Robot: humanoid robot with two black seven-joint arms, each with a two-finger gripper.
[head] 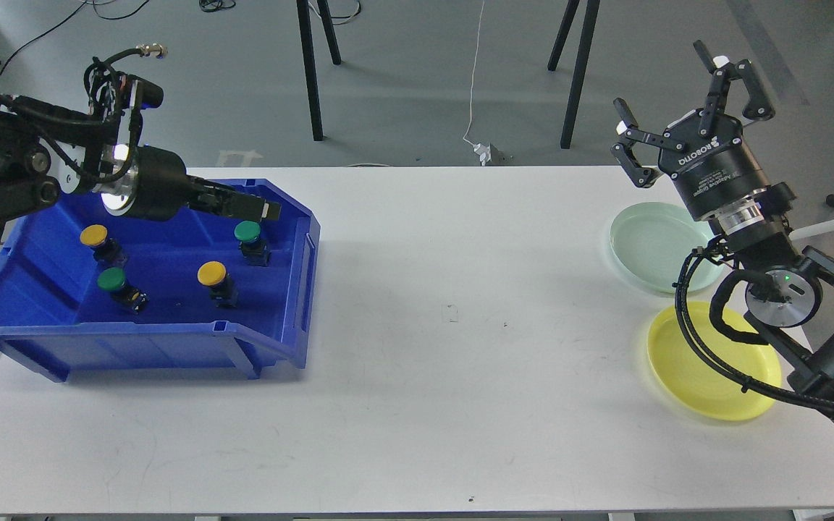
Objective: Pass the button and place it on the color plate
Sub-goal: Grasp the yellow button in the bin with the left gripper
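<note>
White desk (417, 347), head view. Blue bin (171, 347) sits at the desk's left end, open front toward the camera; its far wall is largely covered by the left arm. Four buttons stand inside on dark bases: a yellow-capped button (94, 235) at back left, a green-capped button (247, 231) at back right, a second green button (111, 278) at front left, a second yellow button (212, 273) at front centre. The bases are dark against the blue floor and hard to make out in detail. Left pincer (261, 208) reaches in over the bin from the left, its tip just above and beside the back-right green cap; seen edge-on and dark, its two fingers merge into one shape, so I cannot tell whether they are apart or together, nor whether they touch the cap. Right pincer (685, 101) is raised above the desk's far right corner, fingers spread wide apart, holding nothing. Below it lie two plates: a pale green plate (649, 242) farther back and a yellow plate (699, 383) nearer, both bare of buttons, both partly covered by the right arm and its cables. The right arm's lower links run off the frame edge.
</note>
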